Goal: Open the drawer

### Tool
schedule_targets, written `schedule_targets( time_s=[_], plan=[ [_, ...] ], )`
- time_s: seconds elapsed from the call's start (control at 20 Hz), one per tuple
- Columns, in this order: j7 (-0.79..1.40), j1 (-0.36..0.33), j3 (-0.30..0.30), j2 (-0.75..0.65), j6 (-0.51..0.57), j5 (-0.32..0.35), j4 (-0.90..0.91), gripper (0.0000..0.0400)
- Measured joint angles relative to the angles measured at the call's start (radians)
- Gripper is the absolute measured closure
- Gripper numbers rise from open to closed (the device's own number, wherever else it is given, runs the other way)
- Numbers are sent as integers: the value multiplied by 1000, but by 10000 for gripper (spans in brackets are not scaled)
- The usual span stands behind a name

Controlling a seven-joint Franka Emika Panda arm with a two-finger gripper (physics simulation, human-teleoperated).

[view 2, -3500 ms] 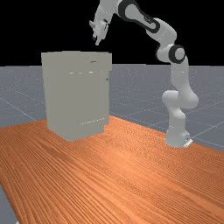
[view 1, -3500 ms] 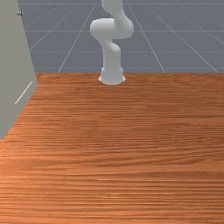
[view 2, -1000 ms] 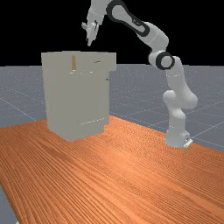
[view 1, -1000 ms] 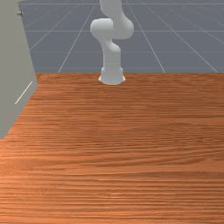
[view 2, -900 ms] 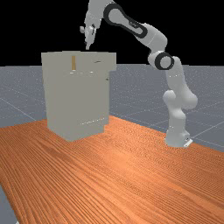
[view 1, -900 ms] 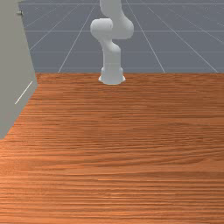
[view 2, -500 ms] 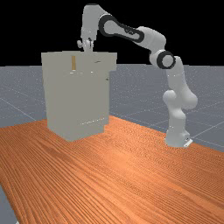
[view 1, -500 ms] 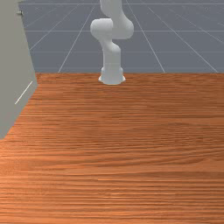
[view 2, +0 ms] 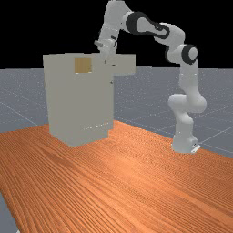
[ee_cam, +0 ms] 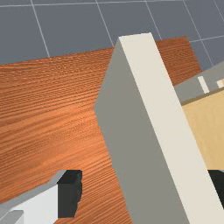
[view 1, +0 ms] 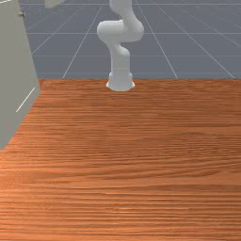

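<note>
In the far view my gripper (view 2: 107,58) is low at the top drawer (view 2: 124,64), which juts out from the grey-beige cabinet (view 2: 78,102) toward the far view's right. A brown patch of the drawer's side (view 2: 83,65) shows in the cabinet wall. In the wrist view my gripper (ee_cam: 142,188) is open astride the drawer's thick front panel (ee_cam: 155,100). One finger (ee_cam: 69,193) stands outside the panel with a gap. The other is on the inner side, partly hidden by the panel, near the pale wooden interior (ee_cam: 208,127).
The cabinet's side (view 1: 14,70) rises at the front view's left, and a pale piece of the drawer (view 1: 54,2) hangs at that view's top edge. Wooden table (view 1: 136,160) lies below. The arm's base (view 2: 184,143) stands at the far view's right.
The drawer has slid farther out toward the far view's right, widening the brown patch. My hand has moved the same way, a little lower and tilted. A pale piece has entered the front view's top.
</note>
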Motion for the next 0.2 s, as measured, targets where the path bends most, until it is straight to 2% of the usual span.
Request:
schedule_targets(
  time_s=[0.2],
  plan=[
    [53, 47, 40, -46, 6, -6, -52, 0]
  ],
)
